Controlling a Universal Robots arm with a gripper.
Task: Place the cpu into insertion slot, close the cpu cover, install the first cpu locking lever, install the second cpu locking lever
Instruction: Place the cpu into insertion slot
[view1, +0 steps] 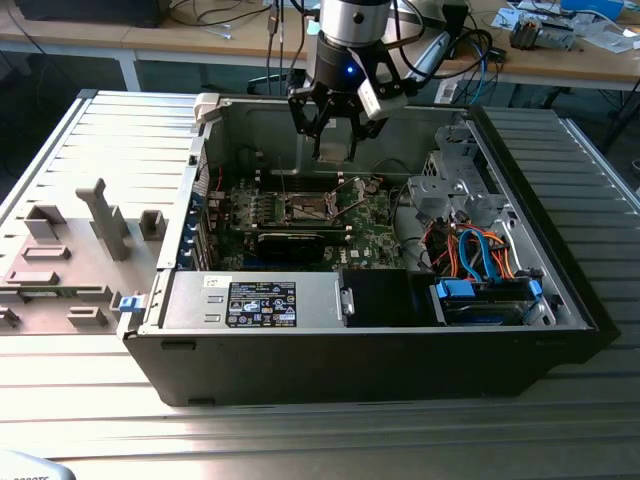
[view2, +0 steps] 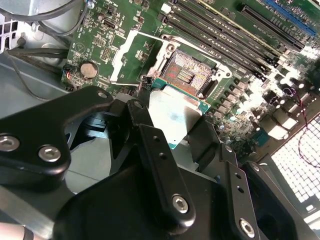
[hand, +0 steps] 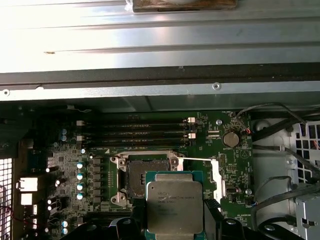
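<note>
We see the gripper (hand: 174, 222) closed just as far as the cpu (hand: 174, 205) allows, its fingers (hand: 212, 217) pressed on opposite edges of the chip, whose metal top shows in both wrist views. The chip hangs above the green motherboard (hand: 212, 145), near the insertion slot (hand: 147, 172) but not in it, and the slot's dark centre lies bare. The cpu cover (view2: 120, 56) stands swung open beside it. In the exterior view the gripper sits at about one o'clock of the slot, inside the open computer case (view1: 400, 340).
</note>
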